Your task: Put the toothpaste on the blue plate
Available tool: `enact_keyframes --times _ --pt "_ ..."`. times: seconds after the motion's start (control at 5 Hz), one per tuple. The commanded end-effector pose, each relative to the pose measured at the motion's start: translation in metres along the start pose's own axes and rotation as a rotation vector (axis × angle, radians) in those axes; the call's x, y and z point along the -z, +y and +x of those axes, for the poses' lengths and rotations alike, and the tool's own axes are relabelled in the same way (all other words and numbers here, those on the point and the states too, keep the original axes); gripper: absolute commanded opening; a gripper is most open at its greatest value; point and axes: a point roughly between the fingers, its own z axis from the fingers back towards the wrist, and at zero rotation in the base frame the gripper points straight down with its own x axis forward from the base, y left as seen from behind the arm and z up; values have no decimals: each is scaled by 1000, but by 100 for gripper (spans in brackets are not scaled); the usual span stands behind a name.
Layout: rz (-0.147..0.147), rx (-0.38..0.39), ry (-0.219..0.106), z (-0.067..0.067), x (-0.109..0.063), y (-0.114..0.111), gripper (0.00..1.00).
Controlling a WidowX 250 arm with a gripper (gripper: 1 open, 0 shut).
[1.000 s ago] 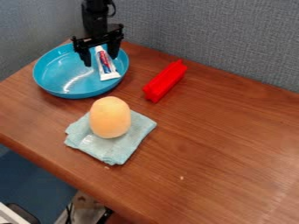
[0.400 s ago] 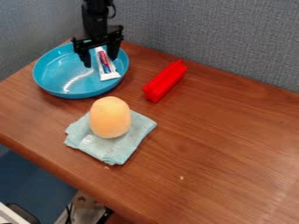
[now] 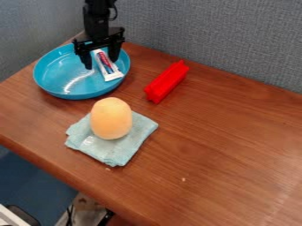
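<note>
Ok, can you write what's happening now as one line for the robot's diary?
toothpaste: lying in blue plate | fingers: open, straddling it, not gripping | task: looks done

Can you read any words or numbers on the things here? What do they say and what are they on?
No text can be read in this picture.
toothpaste: red and blue print on the white tube, too small and blurred to read.
red block: no writing visible.
blue plate, orange egg-shaped thing, cloth: no writing visible.
</note>
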Motion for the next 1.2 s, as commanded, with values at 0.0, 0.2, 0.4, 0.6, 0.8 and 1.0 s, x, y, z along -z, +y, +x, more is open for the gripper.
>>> enact_keyframes --times 0.0,0.2,0.4,0.6,0.8,1.0 --pt "-26 -1 -54 11 -22 -7 100" --pt "-25 0 -50 10 -23 -7 100" --pt "-26 1 -46 11 -24 -8 100" --pt "-25 3 -42 10 -25 -8 100" --pt "-23 4 -38 10 -24 -8 0" --pt "-24 10 -31 10 -28 -8 100"
